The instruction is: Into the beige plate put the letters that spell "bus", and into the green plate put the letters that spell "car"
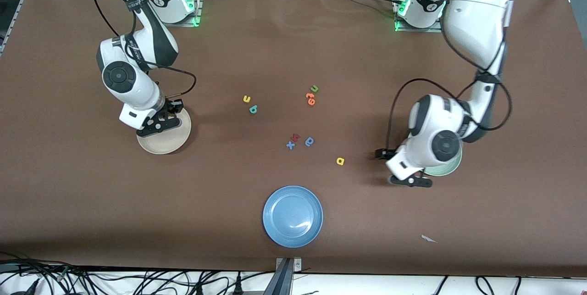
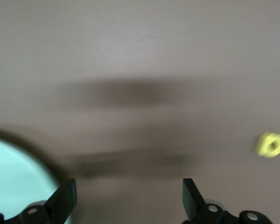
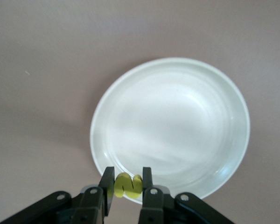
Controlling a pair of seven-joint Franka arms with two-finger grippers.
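Two deliveries are in hand at once.

**Right hand.** The right hand [image 3: 125, 183] hangs over the rim of the beige plate [image 3: 177, 121], which sits toward the right arm's end of the desk [image 1: 91, 203]. Its fingers are clenched on a small yellow foam letter [image 3: 128, 185], judged to be the "s" of "bus". The plate shows nothing in it. The letter is above the plate's edge, not its middle, so the next move calls for a short shift toward the centre, then a release from low height so the light foam does not bounce out.

**Left hand.** The left hand [image 2: 128, 198] is over bare desk just beside the green plate [image 2: 18, 177], at the left arm's end of the desk. Its fingers [image 2: 65, 198] stand spread wide and hold nothing. The arm covers most of that plate in the front view, so its contents cannot be told. The nearest "car" letter is the yellow "a" [image 1: 340, 161], lying alone on the desk between this plate and the central cluster. The likely next step is to travel over it, descend with the fingers straddling it, and close.

**Remaining letters.**
- The yellow "u" [image 1: 246, 99] and the teal "b" [image 1: 253, 109] lie close together mid-desk, still to be carried to the beige plate.
- The green "u" [image 1: 314, 88], the orange letters [image 1: 310, 98], the blue round letter [image 1: 309, 141] and the blue plate [image 1: 292, 216] are to be left alone.
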